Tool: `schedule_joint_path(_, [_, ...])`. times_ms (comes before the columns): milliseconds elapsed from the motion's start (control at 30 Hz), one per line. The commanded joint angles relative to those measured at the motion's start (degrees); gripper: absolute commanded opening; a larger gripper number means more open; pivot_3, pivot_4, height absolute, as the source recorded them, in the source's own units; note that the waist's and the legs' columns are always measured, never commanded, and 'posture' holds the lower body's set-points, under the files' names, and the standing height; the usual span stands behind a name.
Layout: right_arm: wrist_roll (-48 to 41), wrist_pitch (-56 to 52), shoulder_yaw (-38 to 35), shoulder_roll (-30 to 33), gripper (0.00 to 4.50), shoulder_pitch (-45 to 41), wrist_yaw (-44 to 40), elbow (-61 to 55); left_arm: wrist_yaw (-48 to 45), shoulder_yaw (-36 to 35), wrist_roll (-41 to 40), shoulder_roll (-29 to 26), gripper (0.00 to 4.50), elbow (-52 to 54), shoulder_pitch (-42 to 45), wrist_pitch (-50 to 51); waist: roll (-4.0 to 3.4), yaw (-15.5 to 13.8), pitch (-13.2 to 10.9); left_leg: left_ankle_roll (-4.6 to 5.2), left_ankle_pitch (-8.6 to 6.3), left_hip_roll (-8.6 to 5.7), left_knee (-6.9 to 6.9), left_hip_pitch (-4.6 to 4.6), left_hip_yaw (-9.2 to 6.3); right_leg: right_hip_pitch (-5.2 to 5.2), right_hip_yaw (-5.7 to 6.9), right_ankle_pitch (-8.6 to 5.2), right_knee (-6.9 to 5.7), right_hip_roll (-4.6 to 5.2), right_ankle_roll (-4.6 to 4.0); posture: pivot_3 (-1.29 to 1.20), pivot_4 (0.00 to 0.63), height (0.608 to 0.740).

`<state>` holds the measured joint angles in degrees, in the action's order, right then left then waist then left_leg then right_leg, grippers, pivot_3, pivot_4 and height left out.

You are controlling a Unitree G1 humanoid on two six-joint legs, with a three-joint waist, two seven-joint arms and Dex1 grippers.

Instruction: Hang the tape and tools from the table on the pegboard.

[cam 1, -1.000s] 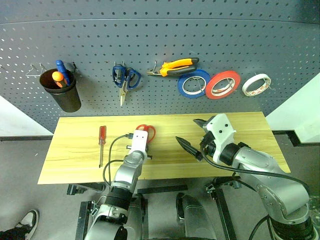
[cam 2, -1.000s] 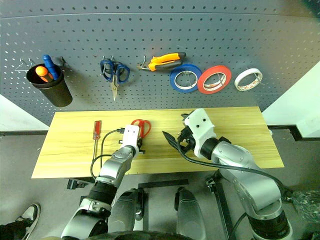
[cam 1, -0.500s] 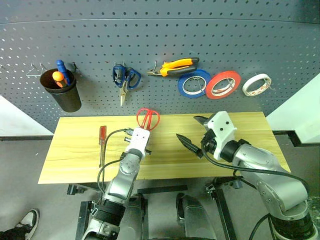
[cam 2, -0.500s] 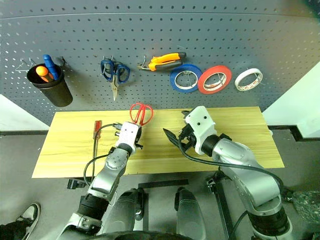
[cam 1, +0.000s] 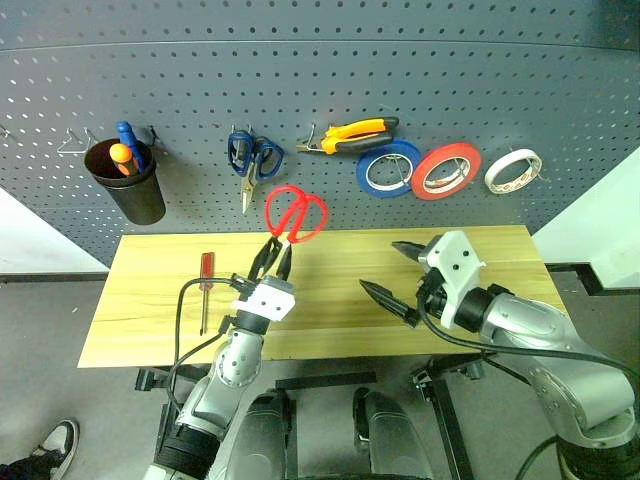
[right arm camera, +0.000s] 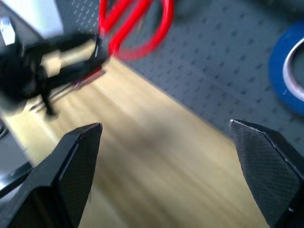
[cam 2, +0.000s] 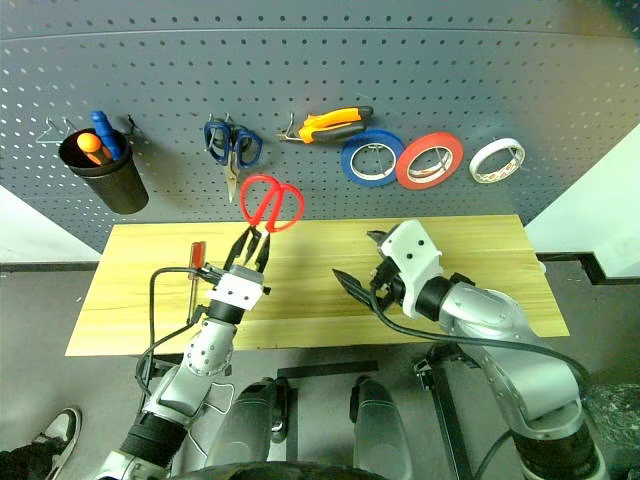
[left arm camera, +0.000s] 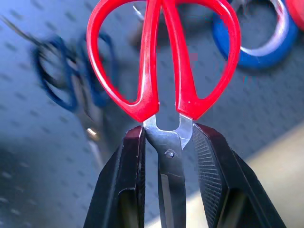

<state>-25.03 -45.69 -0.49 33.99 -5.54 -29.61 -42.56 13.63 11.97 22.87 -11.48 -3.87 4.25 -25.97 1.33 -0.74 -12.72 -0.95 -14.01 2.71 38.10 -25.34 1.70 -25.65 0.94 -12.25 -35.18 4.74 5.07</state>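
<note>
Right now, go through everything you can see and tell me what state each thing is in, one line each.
left gripper: fingers shut on the red-handled scissors
red-handled scissors: blades closed, held up off the table, handles upward
right gripper: fingers open, holding nothing
screwdriver: lying flat on the table
pliers: hung on the pegboard
whitish tape roll: hung
blue tape roll: hung
red tape roll: hung
blue-handled scissors: hung, closed

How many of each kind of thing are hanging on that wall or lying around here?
Tape rolls: 3 — blue, red, whitish
Scissors: 2 — blue-handled, red-handled
Pliers: 1
Screwdriver on table: 1
Black cup: 1
Total: 8
</note>
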Motion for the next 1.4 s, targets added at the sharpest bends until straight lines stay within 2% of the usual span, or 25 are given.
schedule_joint_path(33, [-2.7, 2.5, -2.8, 0.7, 4.50, 0.9, -2.2, -3.5, 3.6, -2.6, 1.7, 0.4, 1.08, 2.2, 1.8, -3.8, -0.06, 0.0, 0.2, 0.00, 0.00, 0.00, 0.01, 0.02, 0.00, 0.01, 0.00, 0.01, -0.02, -0.02, 0.01, -0.03, 0.146, 0.716])
schedule_joint_path(433, [-17.2, 5.4, -8.0, -3.6, 4.50, -2.8, -2.9, -7.1, 8.4, -6.9, 3.9, 0.7, 1.08, -0.5, 6.5, -4.6, 0.04, 0.0, 1.3, 0.00, 0.00, 0.01, 0.02, 0.41, 0.02, 0.43, 0.00, 0.03, -0.03, -0.05, 0.05, -0.02, 0.125, 0.716])
schedule_joint_path(700, [-18.0, 5.9, -6.9, -2.2, 4.50, -3.8, -2.2, -6.2, 9.6, -7.4, 3.7, 2.0, 1.08, -4.7, 8.8, -3.2, -0.02, 0.0, 1.9, 0.00, 0.00, 0.01, 0.02, 0.93, 0.04, 0.91, -0.01, -0.04, -0.02, -0.05, -0.07, -0.02, 0.119, 0.716])
schedule_joint_path(1033, [-18.7, 5.9, -6.9, -0.8, 4.50, -3.5, -1.4, -6.6, 9.0, -7.4, 3.2, 2.8, 1.08, -7.1, 8.0, -2.5, -0.04, 0.0, 2.0, 0.00, 0.00, 0.02, 0.03, 0.96, 0.04, 0.91, -0.02, -0.05, -0.07, -0.05, -0.11, -0.02, 0.124, 0.716])
schedule_joint_path(1400, [-18.7, 5.9, -5.8, -0.4, 4.50, -3.3, -0.3, -6.7, 9.9, -7.5, 3.3, 2.0, 1.08, -13.5, 11.1, -3.1, -0.03, -0.1, 2.3, 0.00, 0.00, 0.02, 0.06, 0.98, 0.03, 0.92, -0.02, -0.01, -0.13, -0.05, -0.04, -0.02, 0.124, 0.716])
